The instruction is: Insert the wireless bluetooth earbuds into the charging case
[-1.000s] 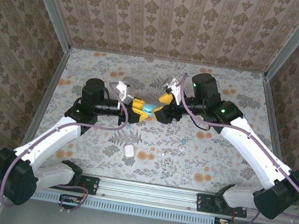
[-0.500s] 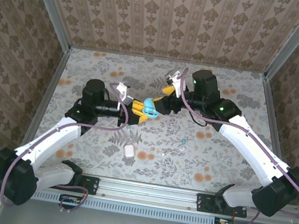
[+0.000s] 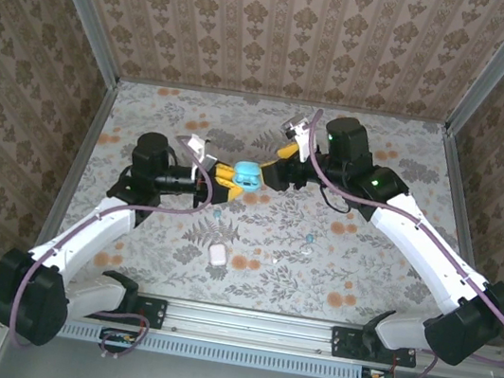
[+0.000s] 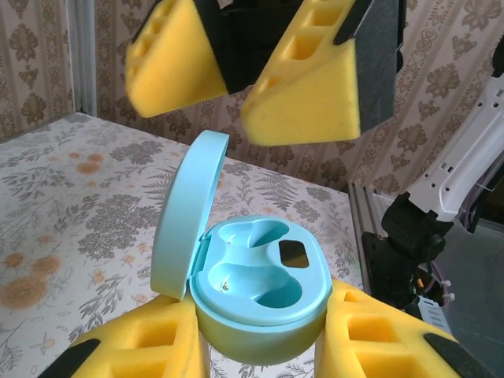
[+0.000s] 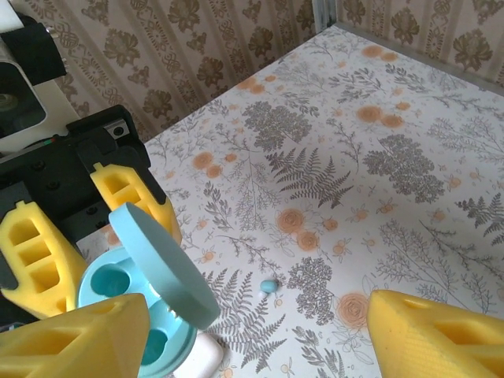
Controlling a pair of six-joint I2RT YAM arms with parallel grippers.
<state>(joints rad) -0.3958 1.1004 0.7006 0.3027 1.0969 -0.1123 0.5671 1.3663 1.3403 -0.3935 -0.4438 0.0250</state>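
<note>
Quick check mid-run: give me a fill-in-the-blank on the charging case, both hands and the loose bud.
The left hand is shut on the small teal plastic charging case, whose lid stands ____.
Both wells in it are ____.
The right hand, jaws apart, holds ____.
A tiny teal earbud lies on the floral ____.
Missing words: open; empty; nothing; table.

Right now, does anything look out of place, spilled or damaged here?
Nothing looks damaged. The open teal charging case, clamped in the left gripper, holds no buds, while a teal earbud lies loose on the table, away from it.
</note>
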